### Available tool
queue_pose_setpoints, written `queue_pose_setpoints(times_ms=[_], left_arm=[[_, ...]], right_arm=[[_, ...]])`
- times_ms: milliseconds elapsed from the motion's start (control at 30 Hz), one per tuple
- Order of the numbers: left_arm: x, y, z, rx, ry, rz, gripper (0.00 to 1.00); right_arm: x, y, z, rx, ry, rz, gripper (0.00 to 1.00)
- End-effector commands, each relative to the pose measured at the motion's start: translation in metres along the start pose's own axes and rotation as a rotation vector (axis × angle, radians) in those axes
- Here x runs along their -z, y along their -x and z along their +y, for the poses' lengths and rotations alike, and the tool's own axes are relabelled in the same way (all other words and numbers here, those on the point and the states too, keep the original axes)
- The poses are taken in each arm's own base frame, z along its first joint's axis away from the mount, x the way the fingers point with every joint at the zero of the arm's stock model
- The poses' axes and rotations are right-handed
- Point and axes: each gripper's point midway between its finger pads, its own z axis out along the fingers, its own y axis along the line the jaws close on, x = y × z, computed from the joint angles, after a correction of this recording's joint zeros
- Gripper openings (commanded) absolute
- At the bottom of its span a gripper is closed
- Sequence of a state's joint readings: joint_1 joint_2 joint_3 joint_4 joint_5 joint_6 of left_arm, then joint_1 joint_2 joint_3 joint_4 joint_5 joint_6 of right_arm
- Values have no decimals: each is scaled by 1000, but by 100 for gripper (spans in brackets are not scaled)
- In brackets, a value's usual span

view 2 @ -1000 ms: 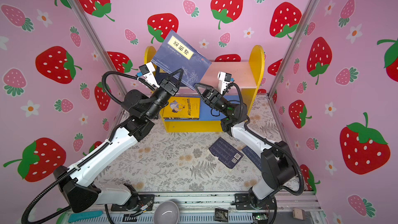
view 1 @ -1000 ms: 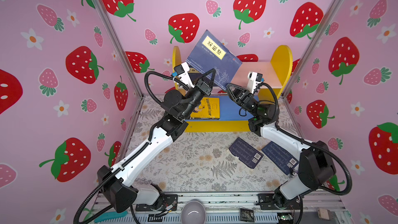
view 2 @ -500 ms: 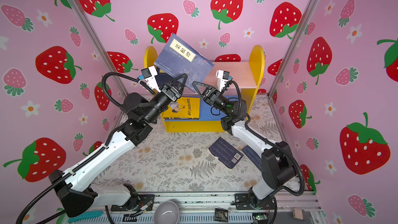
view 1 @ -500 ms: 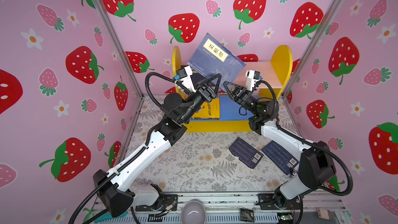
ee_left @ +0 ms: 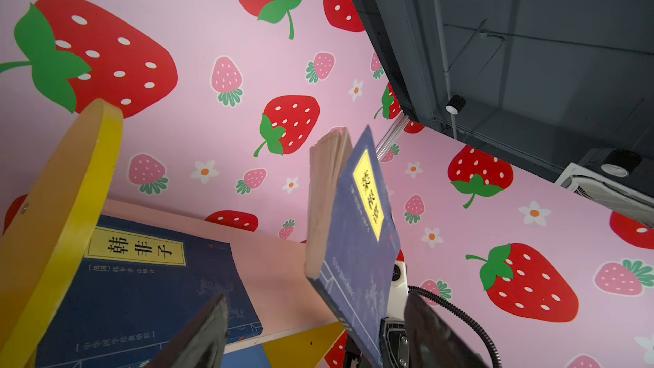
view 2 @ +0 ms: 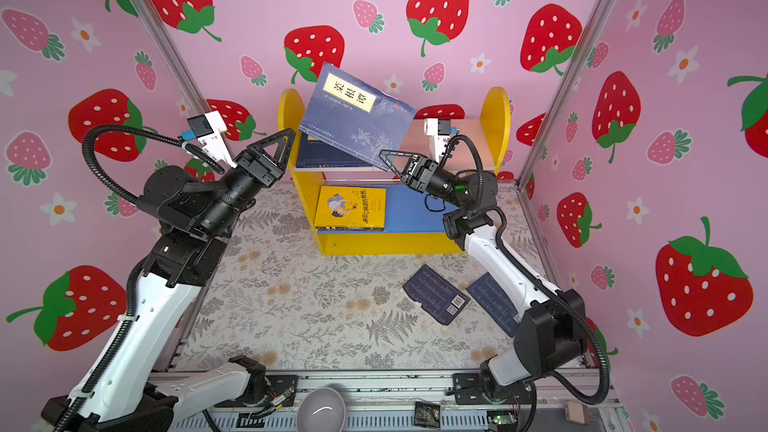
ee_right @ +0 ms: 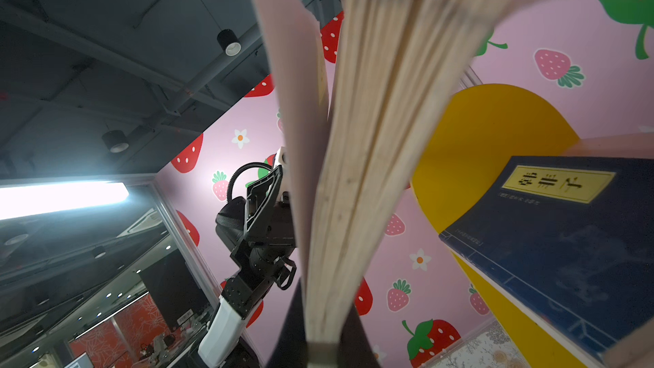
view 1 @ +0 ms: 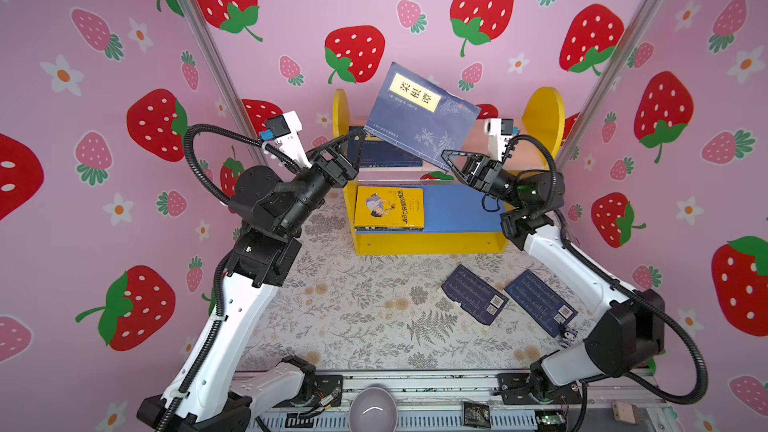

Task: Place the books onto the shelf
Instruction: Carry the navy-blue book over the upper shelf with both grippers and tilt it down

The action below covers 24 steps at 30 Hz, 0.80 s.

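Note:
My right gripper is shut on the lower corner of a navy book with a cream title label, holding it tilted in the air above the shelf. Its fanned pages rise from the shut jaws in the right wrist view. My left gripper stands open just left of that book, nothing between its fingers. Another navy book lies on the pink upper board. A yellow cartoon book lies on the blue lower board. Two navy books lie face down on the mat.
The floral mat covers the floor in front of the shelf. Strawberry-print walls with metal posts close in three sides. A grey bowl sits on the front rail between the arm bases.
The left gripper has opened, let go of the raised navy book and drawn back to the left. The right gripper has shut on the book's lower corner and now carries it alone.

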<state>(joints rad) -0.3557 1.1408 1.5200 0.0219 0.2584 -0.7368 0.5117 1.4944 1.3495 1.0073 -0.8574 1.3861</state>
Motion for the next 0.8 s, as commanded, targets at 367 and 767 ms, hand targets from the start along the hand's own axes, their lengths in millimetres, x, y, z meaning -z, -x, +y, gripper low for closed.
queue_pose_setpoints(times_ms=[367,767], left_arm=[[-19,-11,-37,125,-295,155,49],[-26,1,-16,160,-205,56,0]], right_arm=[[-4,5,27,4,52,52,0],[-6,19,-13,-31,-31,-17,31]])
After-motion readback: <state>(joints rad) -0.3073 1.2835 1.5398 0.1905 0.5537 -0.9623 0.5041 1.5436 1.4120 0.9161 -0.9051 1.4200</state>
